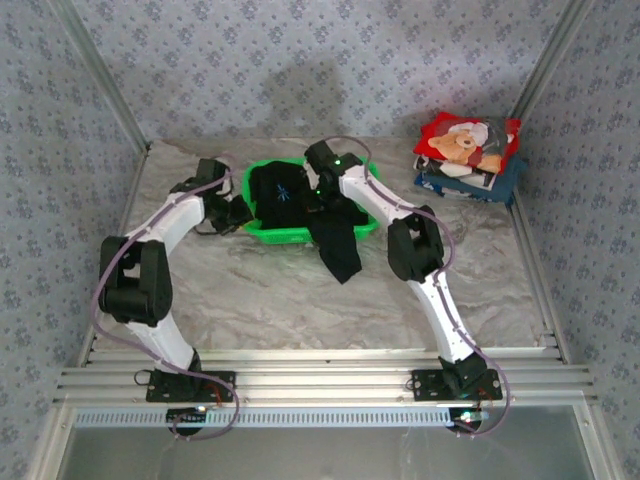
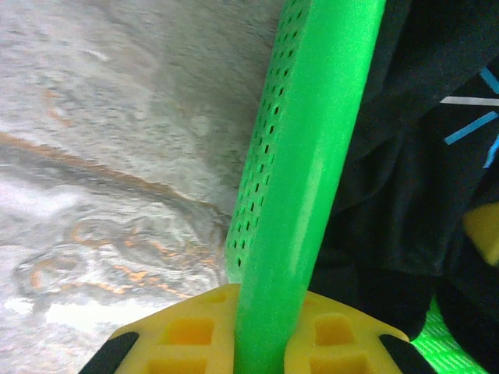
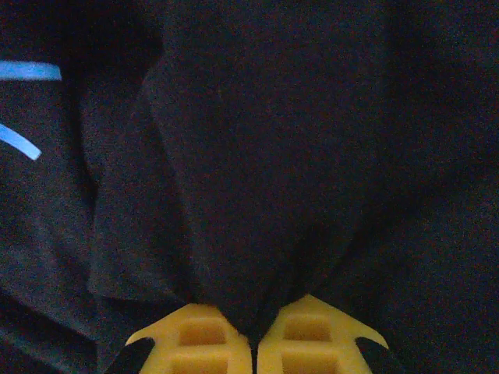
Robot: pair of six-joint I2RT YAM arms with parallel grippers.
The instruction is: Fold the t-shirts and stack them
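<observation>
**Extraction of the next garment.** The black t-shirt (image 1: pixel 340 250) lies heaped in the green basket (image 1: pixel 275 236), which sits toward the far edge of the table (image 1: pixel 280 300), left of centre. One portion of the shirt hangs over the basket's near rim onto the table. The left gripper (image 2: pixel 261 335) is closed narrowly across the basket's left rim, one finger on each side of the perforated wall, and acts as an anchor. The right gripper (image 3: pixel 253 339), inside the basket, has its fingers pinched together on a fold of the black cloth. The close view is dark, so whether one layer or several are caught cannot be told. The folded stack (image 1: pixel 467 152), red teddy-bear shirt uppermost, rests at the far right corner. Step in hand, as judged: taking the shirt out of the basket, before any folding. The next move calls for a lift toward the near edge with the basket held down, high enough for the trailing cloth to clear the rim. The shirt then needs spreading flat on the table.
</observation>
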